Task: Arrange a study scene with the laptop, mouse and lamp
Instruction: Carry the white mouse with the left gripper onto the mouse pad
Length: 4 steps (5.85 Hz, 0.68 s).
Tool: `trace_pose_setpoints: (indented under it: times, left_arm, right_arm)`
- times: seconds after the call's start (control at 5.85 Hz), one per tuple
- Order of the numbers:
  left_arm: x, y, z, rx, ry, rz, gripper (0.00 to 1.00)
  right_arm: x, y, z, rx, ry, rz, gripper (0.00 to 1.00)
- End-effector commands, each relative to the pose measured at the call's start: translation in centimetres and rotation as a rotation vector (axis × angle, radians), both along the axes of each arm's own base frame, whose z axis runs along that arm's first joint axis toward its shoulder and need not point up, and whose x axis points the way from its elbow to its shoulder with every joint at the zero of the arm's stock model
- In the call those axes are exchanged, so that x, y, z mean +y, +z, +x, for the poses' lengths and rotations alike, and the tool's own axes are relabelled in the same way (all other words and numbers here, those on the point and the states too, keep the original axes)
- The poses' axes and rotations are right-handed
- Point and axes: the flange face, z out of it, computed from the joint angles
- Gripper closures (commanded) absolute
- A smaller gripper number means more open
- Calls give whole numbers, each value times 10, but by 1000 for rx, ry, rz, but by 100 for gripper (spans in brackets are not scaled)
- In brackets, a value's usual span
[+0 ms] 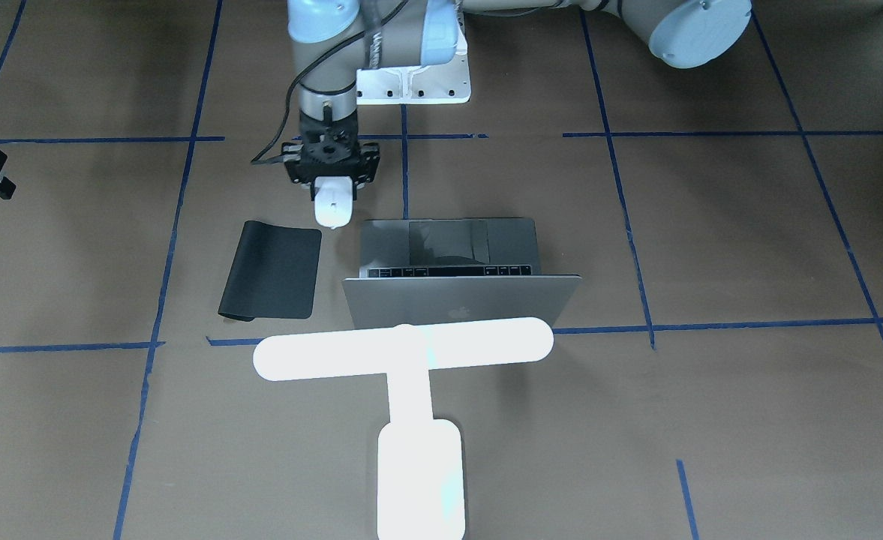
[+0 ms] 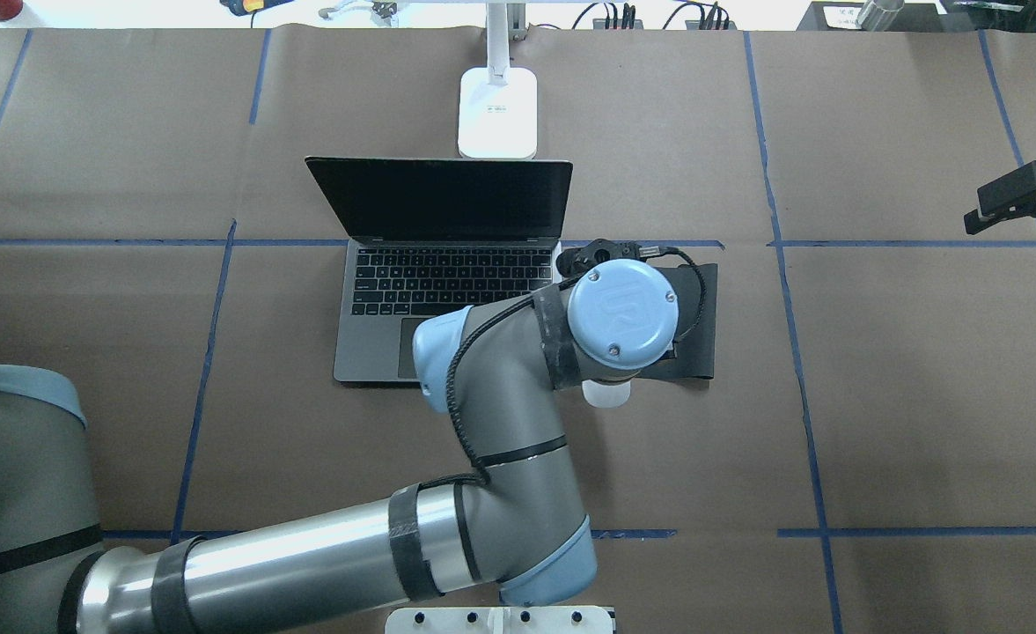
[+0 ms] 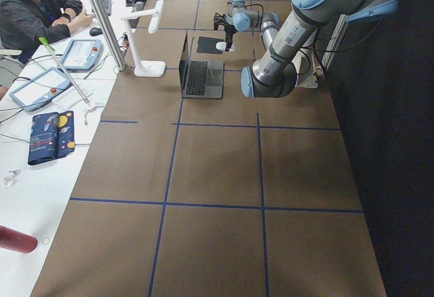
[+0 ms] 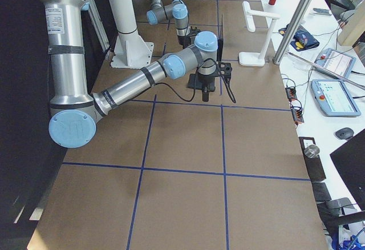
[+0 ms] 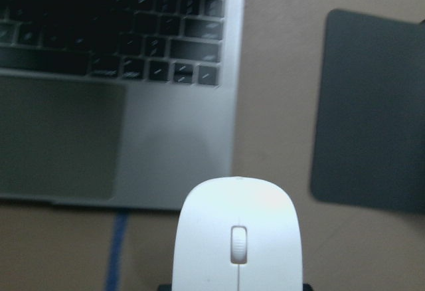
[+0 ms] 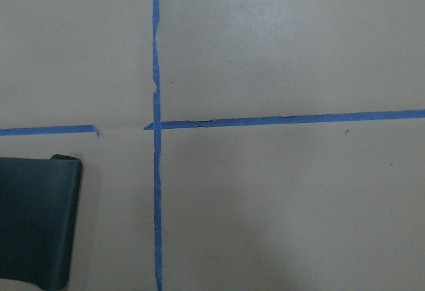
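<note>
The laptop [image 1: 456,300] stands open mid-table, keys [image 2: 447,282] toward the robot. The glowing white lamp [image 1: 403,352] stands behind its screen, base [image 2: 495,101] on the table. My left arm reaches across, and its gripper [image 1: 334,189] is shut on the white mouse [image 1: 334,206]. It holds the mouse by the laptop's front right corner, at the robot-side end of the black mat [image 1: 272,270]. The left wrist view shows the mouse [image 5: 237,231] between laptop [image 5: 99,105] and mat [image 5: 372,105]. The mouse does not touch the table. My right gripper shows in the top view.
The right wrist view shows brown table, a blue tape cross [image 6: 157,125] and a mat corner [image 6: 36,218]. My black right gripper [image 2: 1019,198] juts in at the right edge of the top view. The white pedestal plate [image 1: 411,82] sits at the robot side. An operator [image 3: 34,12] sits beyond the table.
</note>
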Motion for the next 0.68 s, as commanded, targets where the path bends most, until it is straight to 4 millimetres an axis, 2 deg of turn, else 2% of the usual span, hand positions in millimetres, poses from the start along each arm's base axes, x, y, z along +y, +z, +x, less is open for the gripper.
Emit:
trace_pose_setpoints:
  times: [0.0, 0.17, 0.34, 0.51]
  left_arm:
    - [-33, -38, 29, 34, -14, 5, 100]
    - [-42, -54, 41, 47, -19, 10, 100]
    - [-53, -37, 63, 70, -20, 19, 100]
    - [-57, -30, 69, 68, -23, 20, 100]
  right_arm:
    - [4, 2, 7, 0, 5, 2, 0]
    - [7, 5, 9, 2, 5, -4, 0]
    - [8, 2, 10, 0, 6, 2, 0]
    - [9, 1, 10, -2, 6, 3, 0]
